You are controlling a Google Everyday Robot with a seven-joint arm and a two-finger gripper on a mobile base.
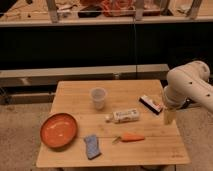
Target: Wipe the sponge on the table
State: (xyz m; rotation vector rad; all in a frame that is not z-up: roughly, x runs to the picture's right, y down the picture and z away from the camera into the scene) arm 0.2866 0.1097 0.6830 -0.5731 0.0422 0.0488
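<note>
- The table (150,150) is a light wooden rectangle with a plank-grain top. It carries all the items listed below.
- The sponge (92,146) is a small blue pad. It lies flat near the front edge of the table, slightly left of centre, between the plate and the carrot, and touches neither.
- The carrot (131,137) lies on its side just to the right of the sponge. Its orange body points to the right.
- The plate (58,129) is orange-red and round. It sits at the front left of the table, close to the left edge.
- The cup (98,98) is clear plastic and stands upright near the centre of the table.
- The white bottle (122,116) lies on its side in front of the cup and behind the carrot.
- The black block (150,104) has a white-red end and lies at an angle toward the right edge of the table.
- The white arm (187,85) enters from the right side of the view.
- The gripper (170,116) hangs downward from the arm at the right edge of the table, just beside the white-red end of the block. It is well apart from the sponge.
- Gripper state: how far it is open cannot be told, but it does not have hold of anything.
- A dark shelf rack (100,45) stands behind the table.
</note>
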